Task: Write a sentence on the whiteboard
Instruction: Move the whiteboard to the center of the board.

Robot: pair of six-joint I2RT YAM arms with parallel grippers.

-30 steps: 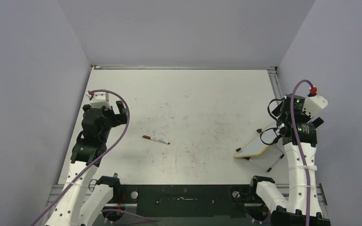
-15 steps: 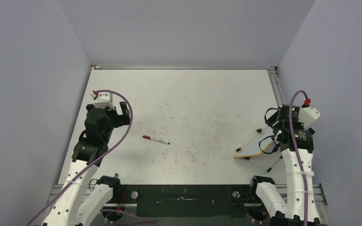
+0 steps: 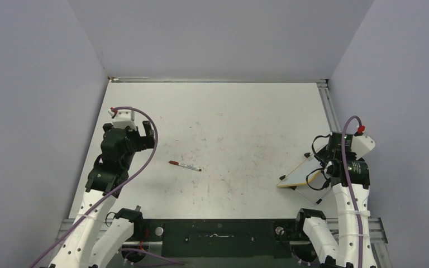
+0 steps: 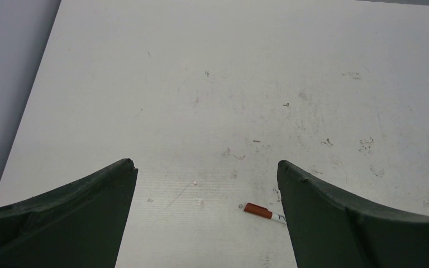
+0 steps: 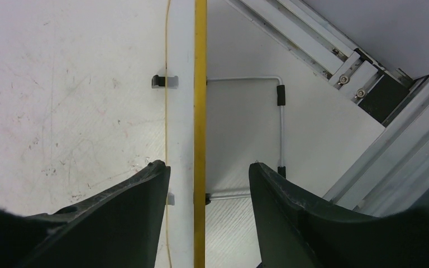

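The whiteboard (image 3: 298, 175) leans tilted on a wire stand at the table's right side. In the right wrist view I look down its top edge: a yellow rim (image 5: 200, 84) beside a narrow strip of white face. My right gripper (image 5: 208, 165) straddles that edge, one finger on each side. Its jaws are partly narrowed, with a gap left on the back side. From above, the right gripper (image 3: 319, 167) sits over the board's upper end. The sentence is out of view. A red-capped marker (image 3: 185, 165) lies mid-table. The open, empty left gripper (image 4: 205, 164) hovers left of the marker (image 4: 260, 211).
The wire stand (image 5: 281, 128) props the board from behind, with small clips on its front. An aluminium rail (image 5: 335, 50) runs along the table's right edge close behind the stand. Grey walls enclose the left, back and right sides.
My right arm came down and toward the near edge onto the board's top edge, and its jaws narrowed. The left arm shifted only slightly; the marker has not moved.
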